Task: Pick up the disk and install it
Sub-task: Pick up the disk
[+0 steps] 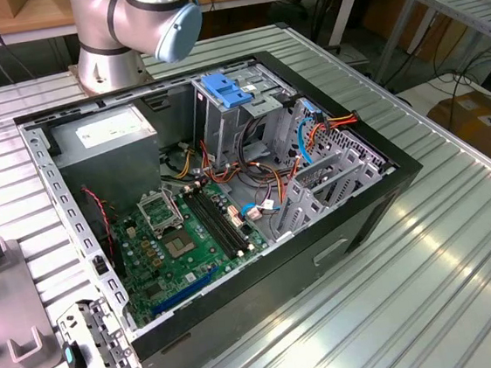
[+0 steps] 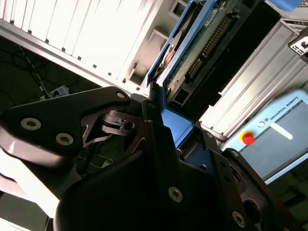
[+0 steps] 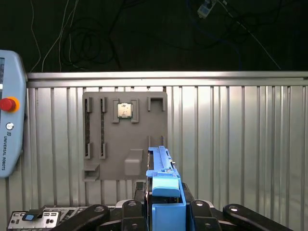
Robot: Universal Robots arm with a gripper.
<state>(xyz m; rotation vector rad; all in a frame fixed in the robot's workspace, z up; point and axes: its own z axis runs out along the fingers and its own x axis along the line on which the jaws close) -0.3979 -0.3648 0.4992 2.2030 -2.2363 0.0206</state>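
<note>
Disk (image 3: 161, 163), blue-framed: clamped edge-on between the closed jaws of the gripper (image 3: 163, 195). Long axis runs straight out from the claw. Far end overlaps a corner of the grey parts tray (image 3: 144, 134).

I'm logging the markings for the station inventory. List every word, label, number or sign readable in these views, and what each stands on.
Teach pendant: lettering along its edge, a maker's mark, left unquoted.
Power-supply box: white sticker, print too small to read.
The disk, clamped in the end effector: small sticker, unreadable.
Motherboard: markings too small to read.
</note>
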